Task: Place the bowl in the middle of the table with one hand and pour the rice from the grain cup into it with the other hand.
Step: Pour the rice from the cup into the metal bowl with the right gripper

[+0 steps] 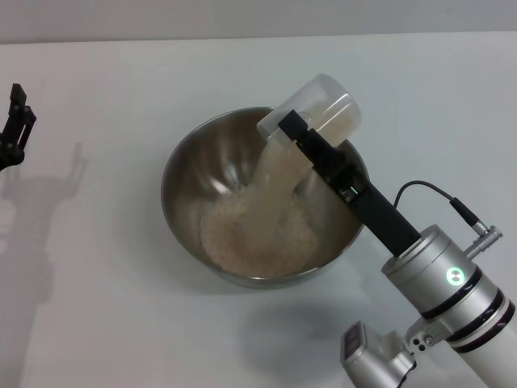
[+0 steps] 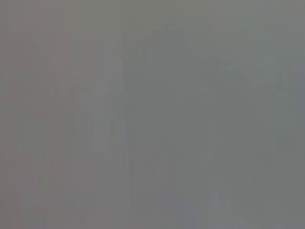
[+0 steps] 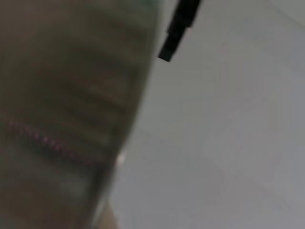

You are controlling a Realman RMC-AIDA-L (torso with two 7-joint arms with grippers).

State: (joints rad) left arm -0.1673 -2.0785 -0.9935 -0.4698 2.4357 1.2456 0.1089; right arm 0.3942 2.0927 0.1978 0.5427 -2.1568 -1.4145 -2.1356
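Observation:
The steel bowl (image 1: 190,174) stands on the white table (image 1: 97,307) near its middle. My right gripper (image 1: 311,133) is shut on the clear grain cup (image 1: 323,105), held tipped over the bowl's far right rim with its mouth facing down and left. Rice (image 1: 279,174) streams from the cup into a pale heap (image 1: 250,234) on the bowl's bottom. The left half of the right wrist view is filled by the cup's blurred wall (image 3: 62,114), with one dark fingertip (image 3: 178,28) beside it. My left gripper (image 1: 14,125) hangs at the far left edge, away from the bowl.
The left wrist view gives only a flat grey field. White tabletop surrounds the bowl on all sides. My right arm's wrist and cable (image 1: 440,275) reach in from the lower right corner.

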